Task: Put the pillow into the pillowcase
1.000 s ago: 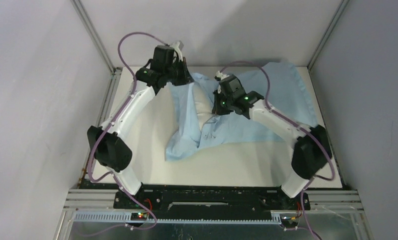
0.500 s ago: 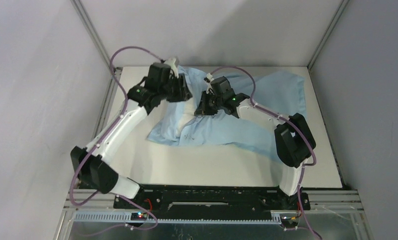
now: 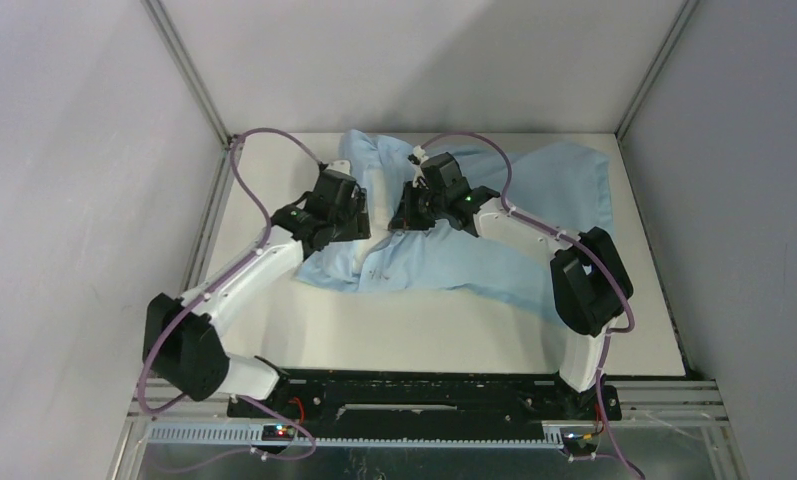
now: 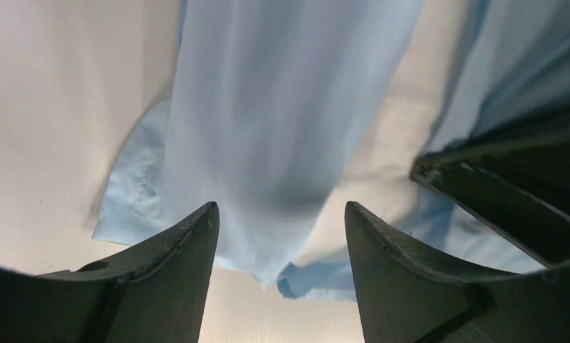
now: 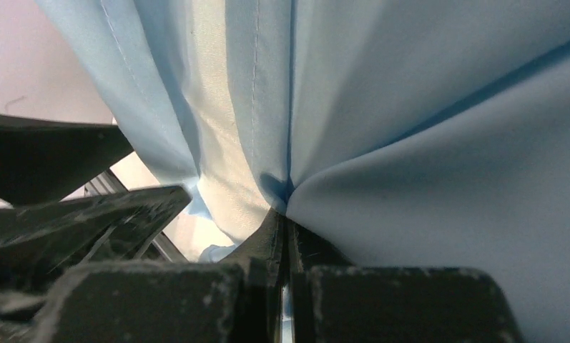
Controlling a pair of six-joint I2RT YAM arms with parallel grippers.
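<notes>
Right fingers [image 5: 285, 236] pinching pillowcase [image 5: 425, 143] fold, frame centre; left fingers [image 4: 282, 236] spread wide, gripping nothing, cloth draping between.

Probably a lab test cell: aluminium-framed grey panels [image 3: 74, 150] round a white table [image 3: 454, 340].

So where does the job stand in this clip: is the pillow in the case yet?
Not yet: the plump white pillow looks only partly covered by the thin light-blue cloth pillowcase; a fair part still shows at the opening. In hand: the right gripper is shut on a pinched fold of the case; the left gripper is open over it. Left: working the pillow fully inside.
</notes>
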